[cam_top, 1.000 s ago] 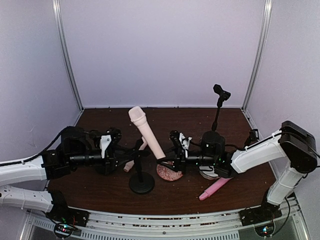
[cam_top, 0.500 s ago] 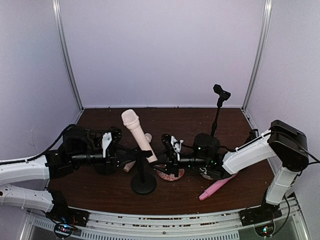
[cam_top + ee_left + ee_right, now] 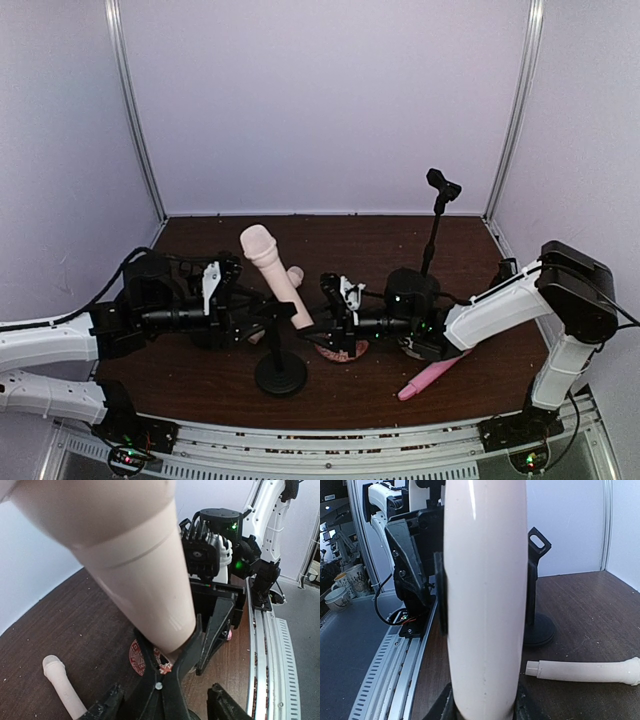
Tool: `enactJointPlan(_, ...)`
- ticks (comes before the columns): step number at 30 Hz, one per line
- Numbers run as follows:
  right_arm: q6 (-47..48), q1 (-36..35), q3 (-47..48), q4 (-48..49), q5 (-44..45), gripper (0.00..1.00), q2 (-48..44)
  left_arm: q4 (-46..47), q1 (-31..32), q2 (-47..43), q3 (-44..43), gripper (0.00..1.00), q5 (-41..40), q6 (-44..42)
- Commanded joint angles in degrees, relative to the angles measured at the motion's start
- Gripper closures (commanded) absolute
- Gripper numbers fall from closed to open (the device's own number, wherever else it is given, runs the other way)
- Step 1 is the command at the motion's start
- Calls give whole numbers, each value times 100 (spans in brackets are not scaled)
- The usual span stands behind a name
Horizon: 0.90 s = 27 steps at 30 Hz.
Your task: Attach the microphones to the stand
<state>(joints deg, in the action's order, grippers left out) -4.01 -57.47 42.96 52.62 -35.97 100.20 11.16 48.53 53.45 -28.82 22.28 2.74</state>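
Note:
A pale cream microphone (image 3: pixel 270 265) leans up and to the left, its body wedged in the black clip (image 3: pixel 170 680) of the short stand (image 3: pixel 280 378). My right gripper (image 3: pixel 320 320) is shut on this microphone's lower end (image 3: pixel 485 605). My left gripper (image 3: pixel 250 308) is open, one finger (image 3: pixel 107 705) on each side of the clip and neither touching it. A second cream microphone (image 3: pixel 293 275) lies on the table behind the stand (image 3: pixel 62 685). The pink microphone (image 3: pixel 432 376) lies at the front right.
A tall thin stand (image 3: pixel 437 215) with an empty clip rises at the back right. A red patterned dish (image 3: pixel 340 350) lies under my right gripper. White frame posts (image 3: pixel 135 110) and walls close in the brown table (image 3: pixel 200 390).
My left gripper has opened and let go of the stand's clip. The right gripper carried the cream microphone left and lower, and it now sits in the clip.

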Motion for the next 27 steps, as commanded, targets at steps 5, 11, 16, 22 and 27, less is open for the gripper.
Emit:
enactJointPlan(5, 65, -19, 6, -337, 140, 62, -20, 470, 19, -10, -76, 39, 212, 112)
enactJointPlan(11, 146, -25, -122, -463, 312, 45, -217, 526, 16, 177, -319, 35, 448, 115)
enactJointPlan(16, 168, -27, -145, -690, 311, 35, -460, 421, 21, 263, -436, 33, 560, 52)
enactJointPlan(22, 371, -19, 428, -2479, 419, 29, -1125, -805, 19, -343, -662, 28, 274, -268)
enactJointPlan(27, 622, -44, 1537, -4442, 437, 27, -1189, -1966, 18, -807, -839, 19, -552, -656)
